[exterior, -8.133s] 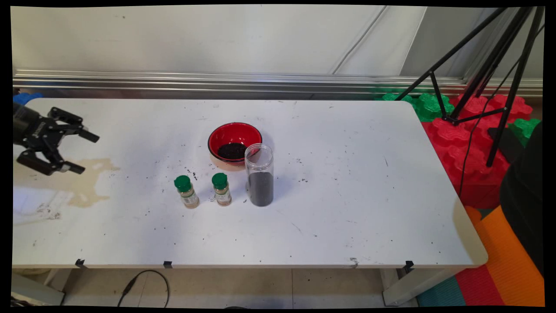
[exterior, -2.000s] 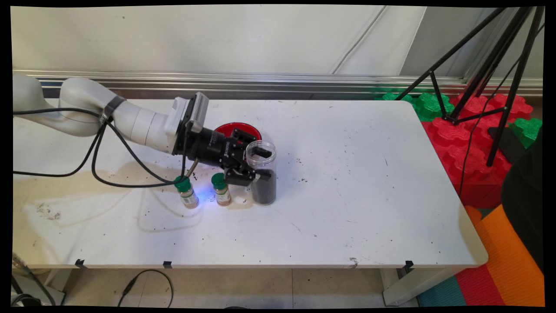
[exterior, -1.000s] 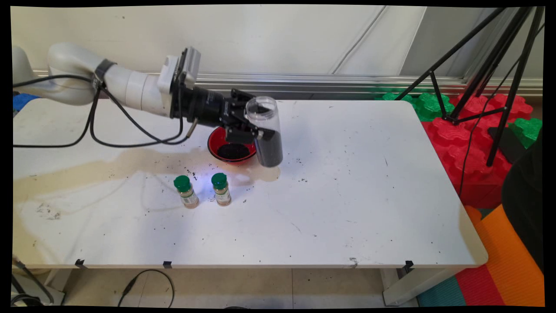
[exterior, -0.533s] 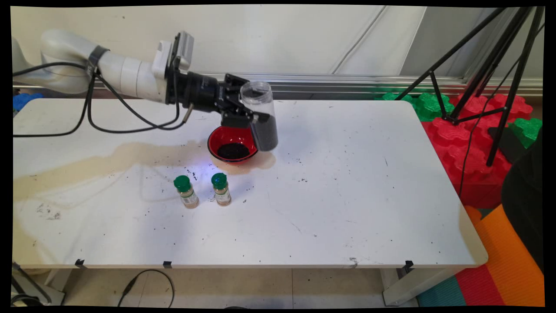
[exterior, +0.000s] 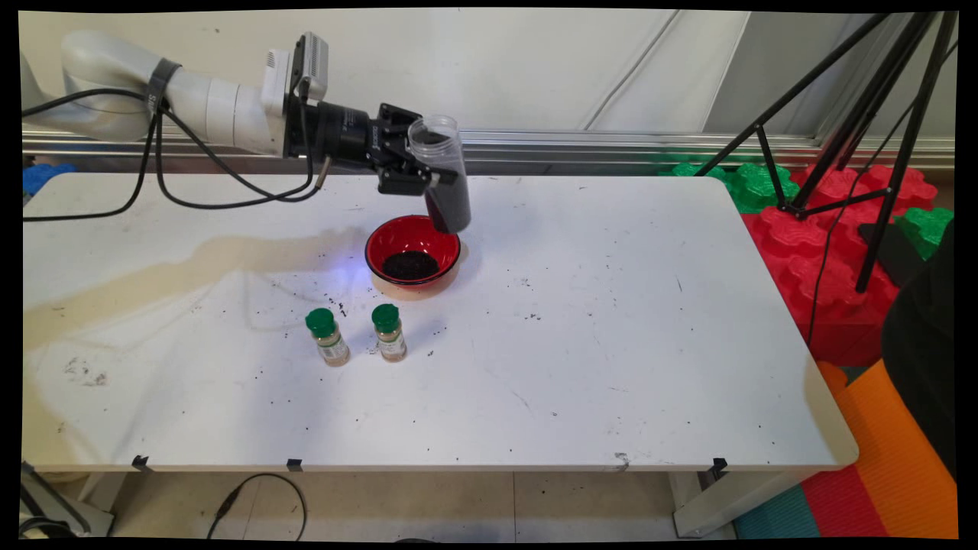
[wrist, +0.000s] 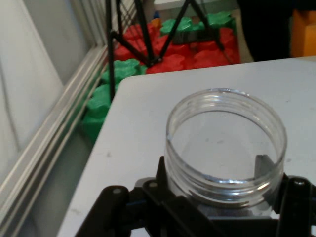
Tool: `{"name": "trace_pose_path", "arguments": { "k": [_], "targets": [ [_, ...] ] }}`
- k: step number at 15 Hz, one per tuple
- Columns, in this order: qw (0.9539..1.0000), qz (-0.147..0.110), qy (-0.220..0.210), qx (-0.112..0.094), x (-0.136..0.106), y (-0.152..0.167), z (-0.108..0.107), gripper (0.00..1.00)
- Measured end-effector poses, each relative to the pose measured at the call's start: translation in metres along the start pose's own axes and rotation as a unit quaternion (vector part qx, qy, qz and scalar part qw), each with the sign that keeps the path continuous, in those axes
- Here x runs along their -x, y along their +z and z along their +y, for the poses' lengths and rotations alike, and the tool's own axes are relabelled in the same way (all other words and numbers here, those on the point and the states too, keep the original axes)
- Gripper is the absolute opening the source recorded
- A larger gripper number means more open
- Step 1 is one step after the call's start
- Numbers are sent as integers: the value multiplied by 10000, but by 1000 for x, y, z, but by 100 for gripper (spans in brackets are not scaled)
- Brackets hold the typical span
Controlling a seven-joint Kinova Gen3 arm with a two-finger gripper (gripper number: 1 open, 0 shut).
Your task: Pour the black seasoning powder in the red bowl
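My gripper (exterior: pixel 428 174) is shut on a clear lidless plastic jar (exterior: pixel 441 173), about half full of dark grains. The jar hangs in the air, nearly upright and tilted slightly, above the far right rim of a red bowl (exterior: pixel 412 256) that holds a patch of the same dark grains. In the hand view the jar's open threaded mouth (wrist: pixel 226 140) sits between my fingers (wrist: pixel 269 165), with the gripper (wrist: pixel 217 197) closed around it. Two small green-capped spice bottles (exterior: pixel 328 337) (exterior: pixel 390 332) stand on the white table (exterior: pixel 611 344) in front of the bowl.
Dark grains lie scattered over the table round the bowl. The arm's brownish shadow falls across the table's left part. Off the right end stand a black tripod (exterior: pixel 856 137) and red and green foam blocks (exterior: pixel 825 229). A metal rail runs along the wall behind.
The gripper has lifted the jar off the table beside the spice bottles and carried it up and back, then leftward; it now hangs above the bowl's far side.
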Motion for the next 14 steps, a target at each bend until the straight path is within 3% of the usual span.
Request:
{"name": "trace_pose_path", "arguments": {
  "k": [7,14],
  "targets": [
    [9987,-188,269,-377,13,-6,-33,0],
    [9953,-392,658,-600,30,-6,-52,0]
  ]
}}
